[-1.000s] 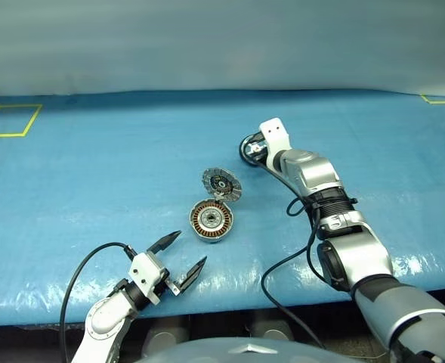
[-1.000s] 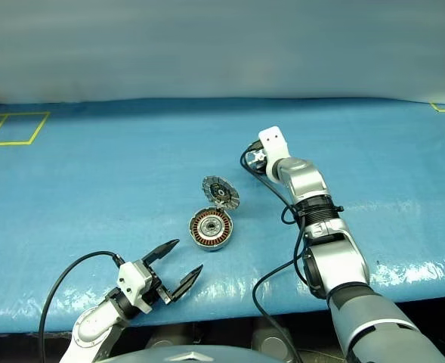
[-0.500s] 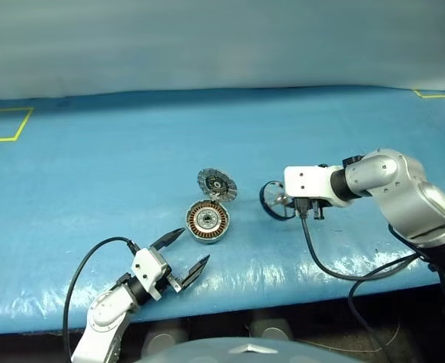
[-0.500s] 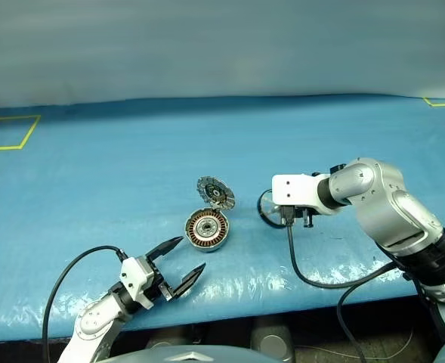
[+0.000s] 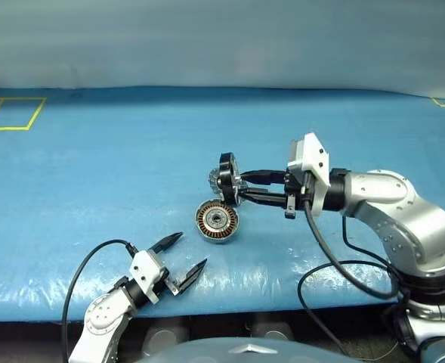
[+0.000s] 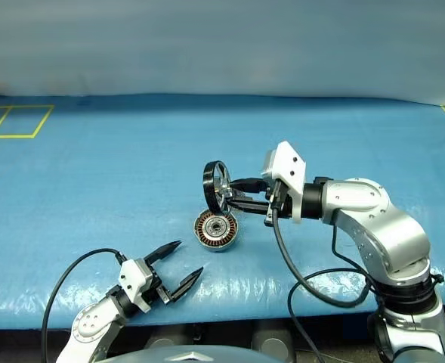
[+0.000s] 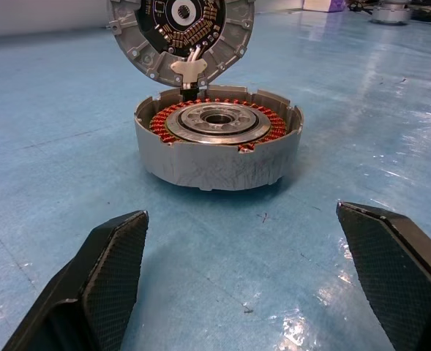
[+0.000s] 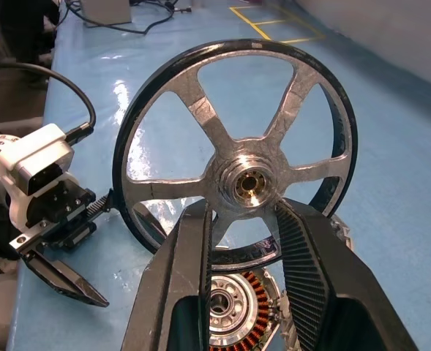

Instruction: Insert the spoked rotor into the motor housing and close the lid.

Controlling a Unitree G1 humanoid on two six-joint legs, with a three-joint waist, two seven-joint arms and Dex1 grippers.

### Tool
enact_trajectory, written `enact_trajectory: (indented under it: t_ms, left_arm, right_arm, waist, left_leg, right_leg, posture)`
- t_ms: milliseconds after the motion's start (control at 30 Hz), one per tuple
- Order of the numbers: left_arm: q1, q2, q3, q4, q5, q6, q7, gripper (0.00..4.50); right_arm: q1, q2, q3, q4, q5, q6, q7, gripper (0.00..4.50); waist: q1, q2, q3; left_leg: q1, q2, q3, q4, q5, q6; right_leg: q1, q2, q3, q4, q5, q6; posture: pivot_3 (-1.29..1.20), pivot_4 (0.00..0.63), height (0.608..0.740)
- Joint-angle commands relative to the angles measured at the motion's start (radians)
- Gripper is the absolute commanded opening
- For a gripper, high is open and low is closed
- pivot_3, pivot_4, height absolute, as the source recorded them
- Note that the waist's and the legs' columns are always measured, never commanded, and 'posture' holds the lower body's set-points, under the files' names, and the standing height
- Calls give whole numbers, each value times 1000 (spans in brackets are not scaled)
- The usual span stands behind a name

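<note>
The right pincer (image 8: 241, 241) grips the spoked rotor (image 8: 237, 150) by its hub, fingers passing between spokes, so the rim stays free to drop into the cup. It holds the wheel on edge above the desk (image 5: 94, 174), just over the motor housing (image 5: 217, 221), probably ready to tip it flat. The lid (image 7: 180, 33) stands open on its hinge, leaving the copper windings exposed. The left pincer (image 5: 175, 262) waits spread open and empty near the housing.

I see the lid (image 7: 180, 33) cut off by the left wrist view's edge, and the spoked rotor (image 5: 228, 178) covers most of it from overhead.
</note>
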State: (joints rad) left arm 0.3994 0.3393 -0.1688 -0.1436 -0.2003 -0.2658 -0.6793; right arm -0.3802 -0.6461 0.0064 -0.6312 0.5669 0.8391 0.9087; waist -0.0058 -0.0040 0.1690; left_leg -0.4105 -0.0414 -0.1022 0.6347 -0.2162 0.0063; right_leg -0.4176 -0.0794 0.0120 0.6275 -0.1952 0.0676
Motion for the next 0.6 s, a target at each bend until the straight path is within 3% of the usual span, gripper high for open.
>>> enact_trajectory:
  t_ms: [33, 300, 600]
  left_arm:
    - [9, 8, 2, -35, -19, 0, -6, 4500]
    - [-12, 13, -6, -31, -25, 6, -21, 4500]
    - [-20, -4, -4, -26, -15, -2, -4, 4500]
  right_arm:
    - [55, -60, 64, -106, -35, -13, -26, 1121]
    - [24, -200, 337, -142, -271, -33, -86, 1121]
    - [-94, -133, 525, -44, -438, -17, -132, 1121]
  waist:
    - [0, 0, 0]
    - [-5, 0, 0]
    - [-5, 0, 0]
  left_leg:
    - [0, 0, 0, 0, 0, 0]
    - [0, 1, 0, 9, -1, -1]
    - [-1, 1, -1, 10, -2, 1]
  right_leg:
    - [1, 0, -1, 0, -2, 2]
    - [3, 0, -1, 1, -3, 5]
    - [3, -1, -2, 1, -3, 5]
  posture:
    - [0, 150, 740]
    - [0, 150, 740]
    - [0, 150, 740]
